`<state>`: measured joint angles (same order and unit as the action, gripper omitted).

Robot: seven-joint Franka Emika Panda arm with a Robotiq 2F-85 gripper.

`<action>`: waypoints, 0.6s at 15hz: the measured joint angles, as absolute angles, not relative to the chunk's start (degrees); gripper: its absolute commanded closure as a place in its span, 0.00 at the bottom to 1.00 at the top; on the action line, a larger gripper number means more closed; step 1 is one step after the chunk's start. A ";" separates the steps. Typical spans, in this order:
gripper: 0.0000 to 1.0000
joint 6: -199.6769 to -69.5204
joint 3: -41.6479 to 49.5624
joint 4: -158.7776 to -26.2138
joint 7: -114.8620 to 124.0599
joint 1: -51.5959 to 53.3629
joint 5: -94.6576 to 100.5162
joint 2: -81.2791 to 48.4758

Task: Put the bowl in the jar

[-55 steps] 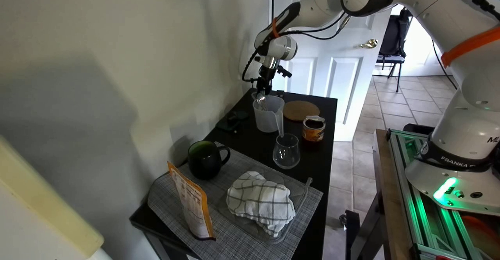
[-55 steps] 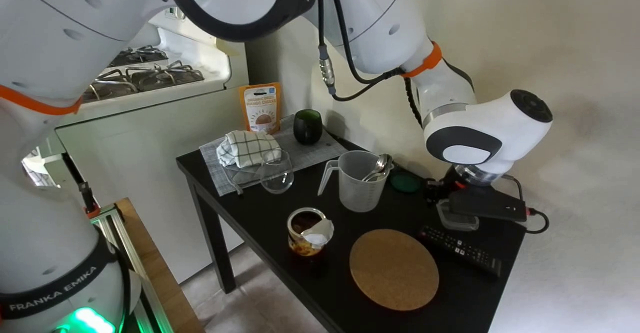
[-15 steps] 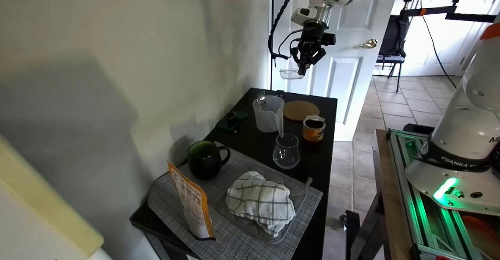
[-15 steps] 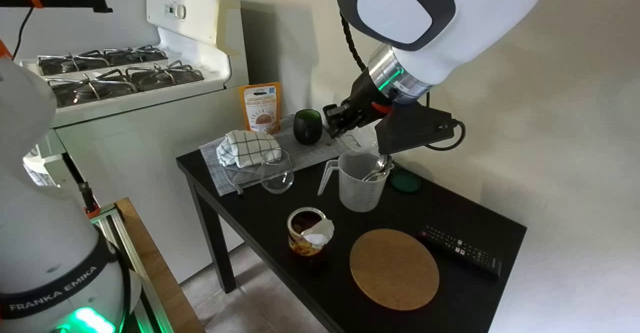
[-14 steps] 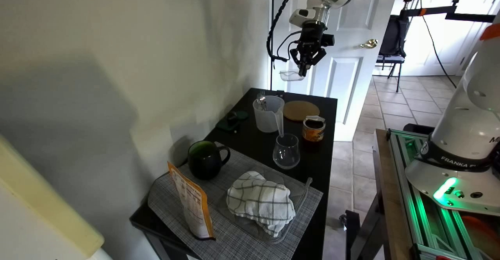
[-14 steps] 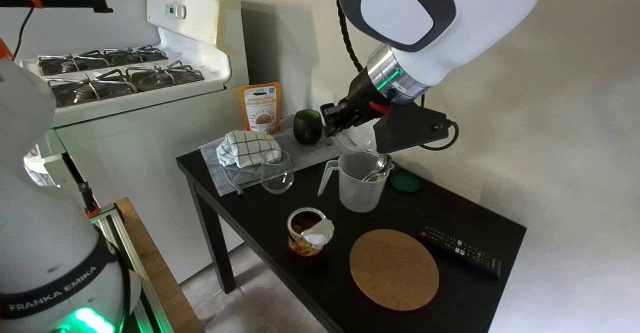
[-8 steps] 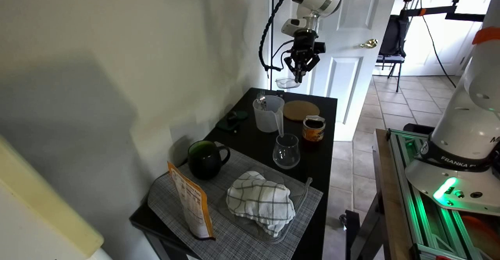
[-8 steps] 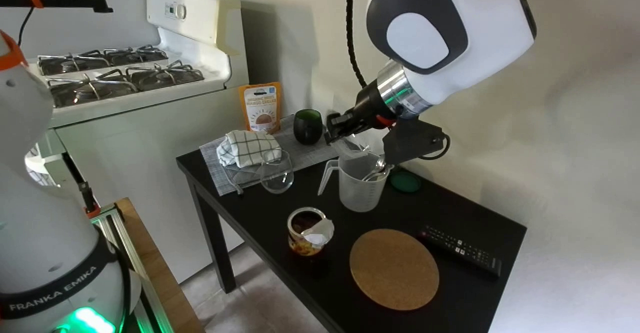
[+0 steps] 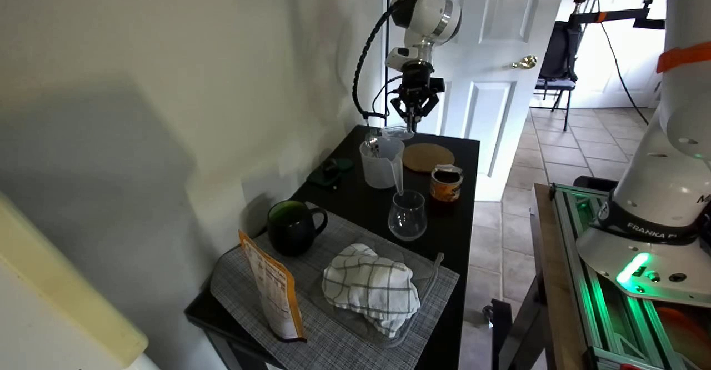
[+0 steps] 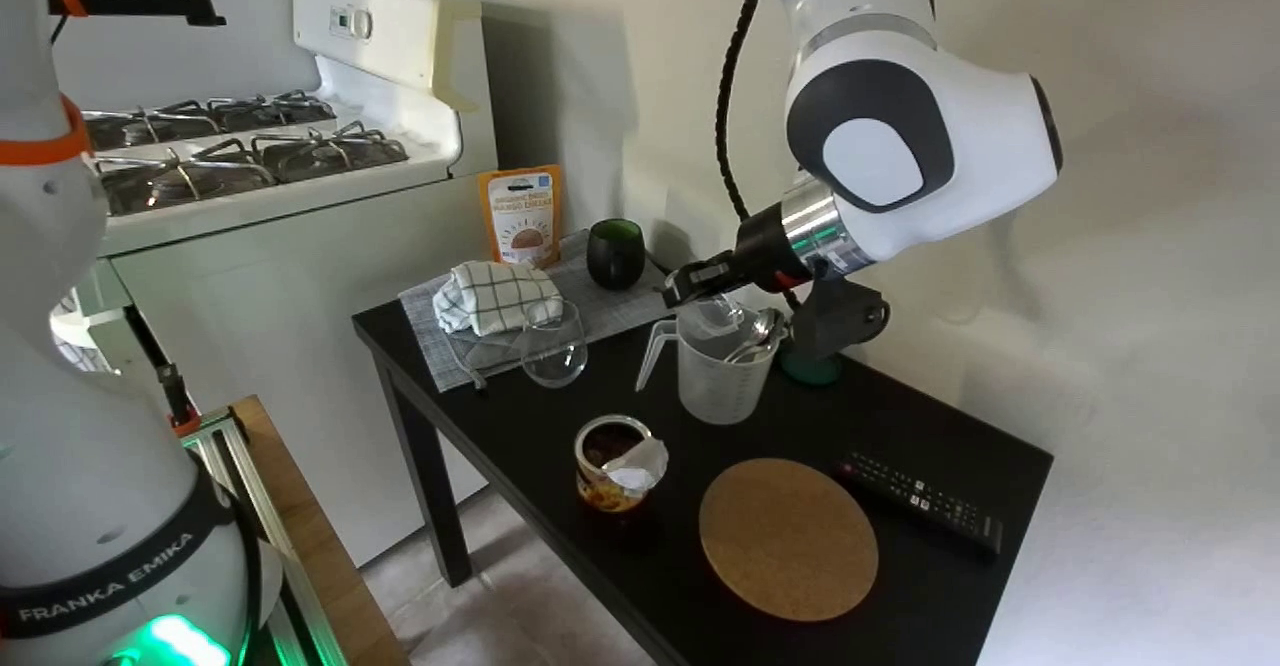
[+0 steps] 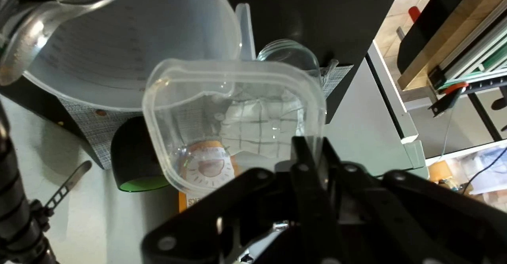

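Observation:
The bowl is a clear plastic tub [image 11: 233,69], pinched at one side wall by my gripper [image 11: 313,140]. Its fingers are closed on that wall, one on either side. In an exterior view the bowl [image 10: 712,316] overlaps the mouth of the jar, a translucent measuring jug [image 10: 715,386]. From the opposite angle the bowl [image 9: 396,132] shows just above the jug's [image 9: 379,171] back rim, below my gripper [image 9: 411,124]. The wrist view has the bowl overlapping part of the jug's rim [image 11: 233,18]. How high it hangs over the mouth is hard to tell.
Metal spoons [image 10: 755,336] stick out of the jug. Around it are a stemless glass [image 9: 407,215], an open can [image 9: 446,184], a cork mat [image 10: 788,538], a remote [image 10: 920,501] and a dark mug [image 9: 293,226]. A checked cloth [image 9: 371,286] and a pouch [image 10: 522,216] lie farther off.
Some seconds ago the gripper was low at the table's end by the remote. It has since carried the bowl up toward the jug, and over the last second it has come down closer to it.

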<state>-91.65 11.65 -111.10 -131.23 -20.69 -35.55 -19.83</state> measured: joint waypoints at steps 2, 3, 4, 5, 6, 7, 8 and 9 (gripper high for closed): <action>0.98 -90.70 11.13 -109.17 -131.55 -20.73 -35.58 -21.66; 0.98 -90.39 10.92 -108.26 -131.56 -20.75 -35.60 -22.45; 0.98 -90.09 10.76 -107.49 -131.56 -20.78 -35.61 -23.17; 0.98 -89.75 10.62 -106.69 -131.56 -20.85 -35.62 -23.82; 0.98 -89.46 10.46 -106.00 -131.56 -20.97 -35.62 -24.42; 0.98 -89.22 10.33 -105.32 -131.56 -21.09 -35.62 -24.93; 0.96 -88.79 10.20 -104.66 -131.56 -21.25 -35.62 -25.47; 0.67 -88.31 10.09 -103.96 -131.56 -21.41 -35.62 -25.99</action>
